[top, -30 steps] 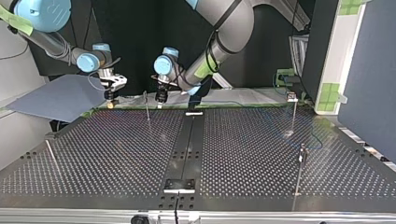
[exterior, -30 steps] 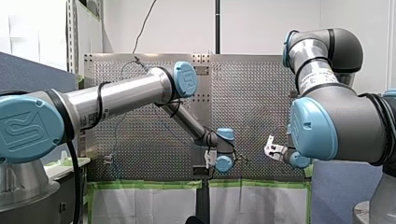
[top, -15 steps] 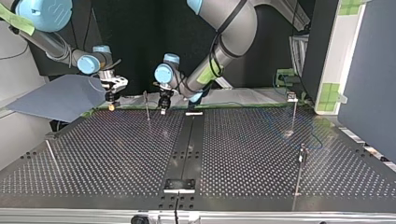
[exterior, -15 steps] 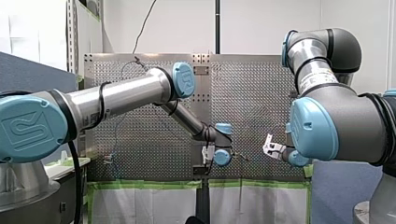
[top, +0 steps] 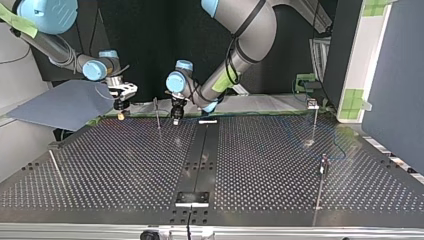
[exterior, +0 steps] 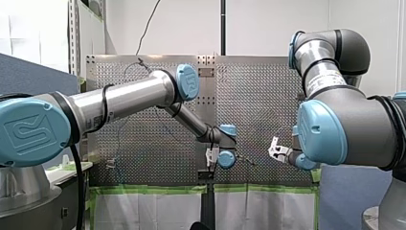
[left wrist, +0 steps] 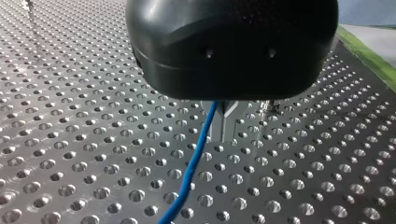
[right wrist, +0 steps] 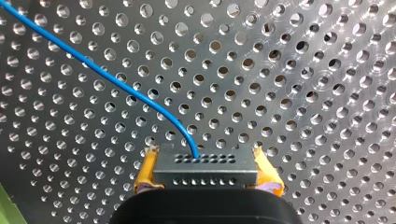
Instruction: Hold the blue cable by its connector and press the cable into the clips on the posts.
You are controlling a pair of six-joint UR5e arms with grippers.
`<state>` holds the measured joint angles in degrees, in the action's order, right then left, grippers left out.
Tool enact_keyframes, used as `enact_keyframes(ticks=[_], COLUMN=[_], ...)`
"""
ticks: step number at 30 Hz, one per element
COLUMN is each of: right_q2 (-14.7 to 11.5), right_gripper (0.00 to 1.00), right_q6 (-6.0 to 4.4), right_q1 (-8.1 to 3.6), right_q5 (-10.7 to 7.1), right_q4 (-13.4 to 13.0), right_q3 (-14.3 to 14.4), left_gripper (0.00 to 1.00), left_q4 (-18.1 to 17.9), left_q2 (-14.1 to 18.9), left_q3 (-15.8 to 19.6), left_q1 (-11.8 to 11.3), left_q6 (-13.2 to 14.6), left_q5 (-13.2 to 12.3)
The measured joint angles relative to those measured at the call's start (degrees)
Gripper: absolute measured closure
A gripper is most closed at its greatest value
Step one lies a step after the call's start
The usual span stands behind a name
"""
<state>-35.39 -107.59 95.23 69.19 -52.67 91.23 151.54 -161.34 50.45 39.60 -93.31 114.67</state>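
My right gripper (right wrist: pixel 205 161) is shut, its yellow pads (right wrist: pixel 145 169) clamping the grey connector (right wrist: pixel 205 177) by its ends. The blue cable (right wrist: pixel 116 84) leaves the connector and runs off over the perforated table. My left gripper (left wrist: pixel 224 133) is shut on the blue cable (left wrist: pixel 191 172) just above the plate, and the cable trails back under it. In the top view, my right gripper (top: pixel 120 111) and my left gripper (top: pixel 175 115) hang low on either side of a thin post (top: pixel 157 115) at the table's far edge.
More posts stand at the top view's right (top: pixel 314 115) (top: pixel 321 180) and left (top: pixel 55 167). A black rail (top: pixel 200 150) runs down the table's middle. A grey-blue panel (top: pixel 55 102) lies behind the far left corner. Green tape lines the far edge.
Both grippers have risen a little. My left gripper has shifted slightly to the top view's right, staying close to the thin post. Both grips are unchanged.
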Motion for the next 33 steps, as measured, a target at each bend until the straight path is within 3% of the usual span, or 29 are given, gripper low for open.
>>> enact_keyframes(ticks=[1,2,3,4,5,6,7,8,9,10,12,14,19,26,33], right_q2=[0.0,0.0,0.0,0.0,0.0,0.0,0.0,0.0,0.0,0.0,0.0,0.0,0.0,0.0,0.0], right_gripper=[1.00,1.00,1.00,1.00,1.00,1.00,1.00,1.00,1.00,1.00,1.00,1.00,1.00,1.00,1.00], right_q6=[0.00,0.00,0.00,0.00,-0.01,0.00,0.00,0.00,0.00,0.00,0.01,0.01,0.04,0.07,0.07], right_q1=[0.00,0.00,0.00,0.02,0.06,0.09,0.12,0.14,0.15,0.16,0.16,0.17,0.18,0.29,0.42], right_q5=[-0.01,-0.01,-0.01,-0.01,-0.01,-0.01,-0.01,-0.01,-0.01,-0.01,-0.01,-0.01,0.03,0.04,0.43], right_q4=[0.0,0.0,0.0,0.0,0.1,0.1,0.1,0.2,0.2,0.3,0.4,0.5,0.6,0.6,1.2], right_q3=[0.0,0.0,0.0,0.0,0.0,0.0,0.0,0.0,0.0,0.0,0.0,0.0,0.0,0.0,0.0], left_gripper=[1.00,0.89,0.89,0.75,0.54,0.54,0.35,0.23,0.23,0.13,0.10,0.00,0.00,0.00,0.00], left_q4=[0.1,0.2,0.2,0.3,0.3,0.3,0.3,0.3,0.3,0.3,0.4,0.4,0.9,4.1,6.3], left_q2=[0.0,0.0,0.0,0.0,0.0,0.0,0.0,0.0,0.0,0.0,0.0,0.0,0.0,0.1,0.2], left_q3=[0.0,0.1,0.1,0.2,0.2,0.3,0.3,0.4,0.4,0.4,0.4,0.5,0.8,1.1,2.4], left_q1=[0.0,0.0,0.0,0.0,0.0,0.0,0.1,0.1,0.1,0.2,0.2,0.2,0.3,0.5,1.4], left_q6=[-0.1,-0.2,-0.2,-0.3,-0.4,-0.4,-0.5,-0.5,-0.6,-0.6,-0.7,-0.8,-0.7,0.5,2.0], left_q5=[0.0,0.0,0.1,0.1,0.2,0.3,0.4,0.5,0.6,0.6,0.5,0.0,-1.4,0.2,0.1])
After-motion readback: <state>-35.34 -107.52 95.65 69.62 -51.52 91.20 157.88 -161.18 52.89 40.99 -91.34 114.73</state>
